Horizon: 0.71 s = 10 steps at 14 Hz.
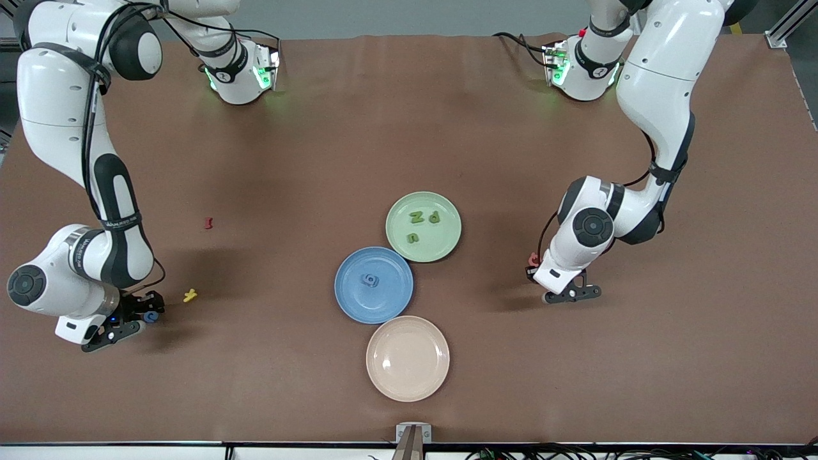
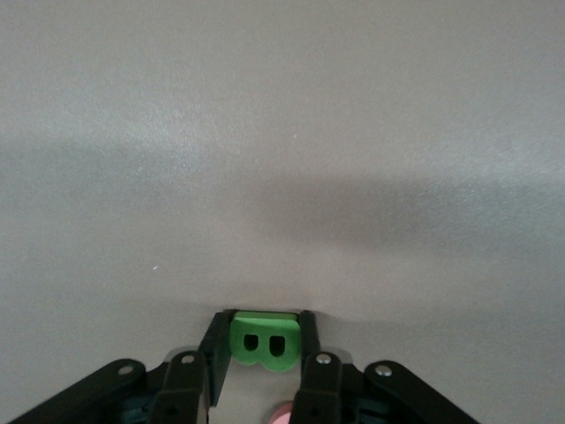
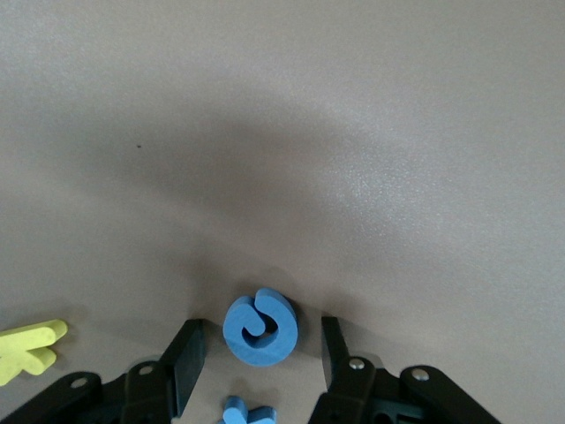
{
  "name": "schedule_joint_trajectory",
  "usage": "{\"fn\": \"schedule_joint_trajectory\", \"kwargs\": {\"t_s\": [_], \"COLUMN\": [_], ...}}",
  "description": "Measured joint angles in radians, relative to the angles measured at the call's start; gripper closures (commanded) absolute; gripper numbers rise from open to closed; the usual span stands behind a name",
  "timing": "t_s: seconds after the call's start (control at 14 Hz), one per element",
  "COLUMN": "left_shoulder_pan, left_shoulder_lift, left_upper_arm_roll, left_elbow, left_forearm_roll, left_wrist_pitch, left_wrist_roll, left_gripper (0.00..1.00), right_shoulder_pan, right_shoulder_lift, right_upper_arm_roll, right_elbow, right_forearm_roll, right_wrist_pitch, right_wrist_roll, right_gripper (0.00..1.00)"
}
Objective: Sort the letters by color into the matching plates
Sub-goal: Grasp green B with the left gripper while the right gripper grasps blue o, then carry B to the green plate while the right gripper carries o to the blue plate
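Note:
The pale green plate (image 1: 447, 239) holds three green letters (image 1: 416, 217). Touching it, nearer the front camera, the blue plate (image 1: 383, 305) holds one blue letter (image 1: 370, 280). My left gripper (image 2: 263, 320) is down at the table toward the left arm's end (image 1: 571, 294), shut on a green letter (image 2: 262, 352) that the hand hides in the front view. My right gripper (image 3: 260, 327) is low at the right arm's end (image 1: 142, 319). It stands open around a round blue letter (image 3: 237, 342), also seen in the front view (image 1: 151, 316), with a gap on each side. A second blue letter (image 3: 245, 413) lies under its palm.
A cream plate (image 1: 408, 358) sits nearest the front camera, touching the blue plate. A yellow piece (image 1: 190, 295) lies beside my right gripper and a red piece (image 1: 207, 223) farther from the camera. A pink piece (image 1: 533, 259) lies by my left gripper.

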Motion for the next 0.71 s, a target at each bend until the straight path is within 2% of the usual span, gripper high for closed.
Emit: {"fn": "schedule_joint_trajectory", "kwargs": {"t_s": [0.21,0.36,0.43,0.57,0.71], "left_shoulder_pan": [0.0,-0.004,-0.007,-0.028,-0.082], "left_shoulder_lift": [-0.03,-0.057,-0.067,-0.072,-0.068], "left_upper_arm_roll": [-0.045,-0.104,-0.136,-0.187,-0.197], "left_elbow": [0.01,0.025,0.041,0.079,0.107], "left_forearm_roll": [0.0,0.0,0.0,0.0,0.0], "left_wrist_pitch": [-0.037,-0.1,-0.14,-0.202,-0.218], "left_wrist_roll": [-0.039,-0.12,-0.167,-0.264,-0.349], "left_gripper": [0.82,0.82,0.82,0.82,0.82], "right_shoulder_pan": [0.0,0.0,0.001,0.001,0.009], "right_shoulder_lift": [-0.001,-0.002,-0.002,-0.001,-0.002], "right_upper_arm_roll": [0.001,0.002,0.002,0.003,0.008], "right_elbow": [0.005,0.005,0.005,0.006,0.017], "right_forearm_roll": [0.001,0.002,0.004,0.011,0.02], "right_wrist_pitch": [0.0,-0.002,0.001,0.005,0.006], "right_wrist_roll": [0.0,0.0,0.001,0.016,0.044], "right_gripper": [0.74,0.95,0.99,1.0,1.0]}}
